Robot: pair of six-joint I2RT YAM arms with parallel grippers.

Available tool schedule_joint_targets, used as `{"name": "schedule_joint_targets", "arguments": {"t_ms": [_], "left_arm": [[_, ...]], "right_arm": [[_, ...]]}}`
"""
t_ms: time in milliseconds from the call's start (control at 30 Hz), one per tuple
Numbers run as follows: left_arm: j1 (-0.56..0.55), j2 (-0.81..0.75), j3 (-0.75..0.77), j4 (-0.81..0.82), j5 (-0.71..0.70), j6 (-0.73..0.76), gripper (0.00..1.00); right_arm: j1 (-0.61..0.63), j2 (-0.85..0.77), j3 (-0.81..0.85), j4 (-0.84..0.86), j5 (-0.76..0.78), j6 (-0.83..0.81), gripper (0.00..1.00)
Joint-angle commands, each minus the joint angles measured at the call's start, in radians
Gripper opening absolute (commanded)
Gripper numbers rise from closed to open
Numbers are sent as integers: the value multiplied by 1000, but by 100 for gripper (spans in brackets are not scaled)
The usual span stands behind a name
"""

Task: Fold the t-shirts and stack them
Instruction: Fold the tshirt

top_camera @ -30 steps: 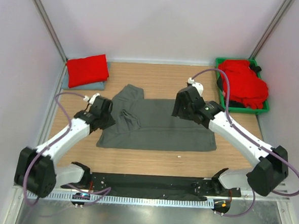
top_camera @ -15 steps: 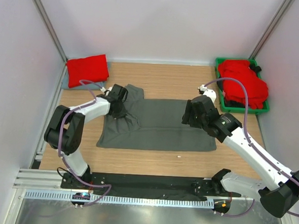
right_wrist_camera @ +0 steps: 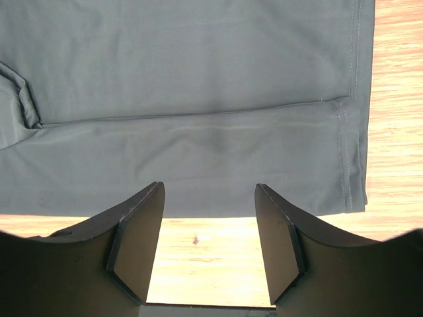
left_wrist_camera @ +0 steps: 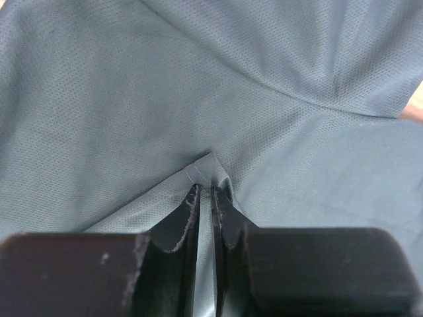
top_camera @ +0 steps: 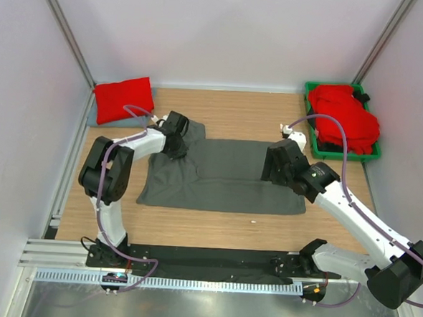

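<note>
L gripper clamped on hem fold, charcoal t-shirt 10 o'clock | R gripper jaws apart, empty, over 3 o'clock edge | shirt flat, table centre | risk: thin pinch (hem only) slips if you lift fast, cloth bunches

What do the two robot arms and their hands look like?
The left arm and right arm have white link shells and black joints. A purple cable loops along each. The left hand and right hand each have two flat black fingers.
</note>
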Motion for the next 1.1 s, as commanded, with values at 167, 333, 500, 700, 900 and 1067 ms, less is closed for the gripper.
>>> {"name": "schedule_joint_targets", "arguments": {"t_ms": [167,333,500,700,900,1067], "left_arm": [[-16,-85,1,-50,-16,38,39],[-20,-307,-26,-157,-79,85,59],[-20,-487,-153,-191,-110,95,62],[-20,-579,-347,-95,-31,82,61],[-24,-570,-456,-6,18,67,58],[-27,-532,-505,42,28,64,57]], "right_arm": [[-11,-16,3,34,19,-23,63],[-16,6,7,52,7,-19,65],[-26,27,-51,129,-50,0,65],[-56,101,-135,245,-128,21,65],[-59,217,-184,320,-135,15,64],[-59,272,-240,373,-136,27,63]]}}
